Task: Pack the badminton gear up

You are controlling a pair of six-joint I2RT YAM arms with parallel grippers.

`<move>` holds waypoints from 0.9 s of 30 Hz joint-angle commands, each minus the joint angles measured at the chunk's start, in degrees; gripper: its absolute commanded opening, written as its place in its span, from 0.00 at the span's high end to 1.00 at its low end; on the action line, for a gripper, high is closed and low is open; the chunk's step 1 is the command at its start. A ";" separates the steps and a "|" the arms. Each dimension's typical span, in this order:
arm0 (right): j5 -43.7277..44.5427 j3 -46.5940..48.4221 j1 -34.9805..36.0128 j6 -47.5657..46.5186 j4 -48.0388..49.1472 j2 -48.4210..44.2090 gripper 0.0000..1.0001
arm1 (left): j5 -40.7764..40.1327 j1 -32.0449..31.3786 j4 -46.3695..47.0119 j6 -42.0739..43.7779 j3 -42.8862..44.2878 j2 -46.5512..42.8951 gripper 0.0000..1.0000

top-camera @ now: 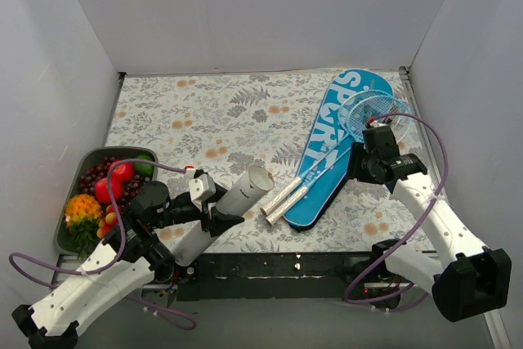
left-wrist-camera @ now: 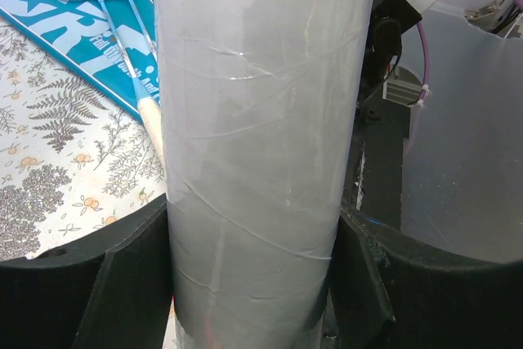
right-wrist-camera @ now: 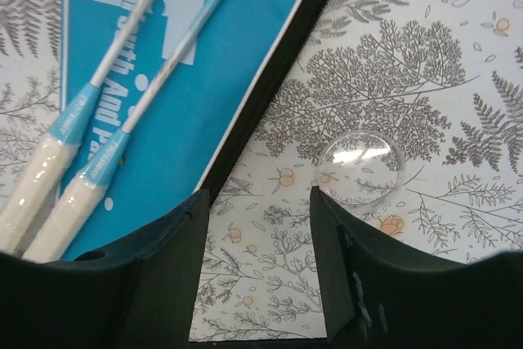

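Note:
My left gripper (top-camera: 211,218) is shut on the white cardboard tube (top-camera: 243,191), which slants up to the right with its open end near the racket handles. In the left wrist view the tube (left-wrist-camera: 257,120) fills the gap between the fingers (left-wrist-camera: 122,275). Two light-blue rackets (top-camera: 327,157) lie on the blue "SPORT" cover (top-camera: 337,132), with their silvery handles (top-camera: 282,200) over its near end. My right gripper (right-wrist-camera: 260,202) is open and empty. It hovers over the table just right of the cover's edge (right-wrist-camera: 270,79) and near a clear round lid (right-wrist-camera: 359,167). No shuttlecocks are in view.
A dark tray (top-camera: 91,153) of colourful fruit stands at the near left, beside my left arm. White walls close in the table at the left, back and right. The right arm (top-camera: 425,202) runs along the right side.

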 commanded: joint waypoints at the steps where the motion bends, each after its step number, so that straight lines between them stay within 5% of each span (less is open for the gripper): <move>1: -2.78 -5.49 -3.46 2.39 5.81 -1.30 0.41 | -0.63 -0.39 1.14 -0.33 0.29 -0.63 0.39; 27: -5.16 -16.66 -10.77 2.39 16.36 8.72 0.57 | -1.07 -0.57 1.31 -0.33 0.03 -2.21 0.38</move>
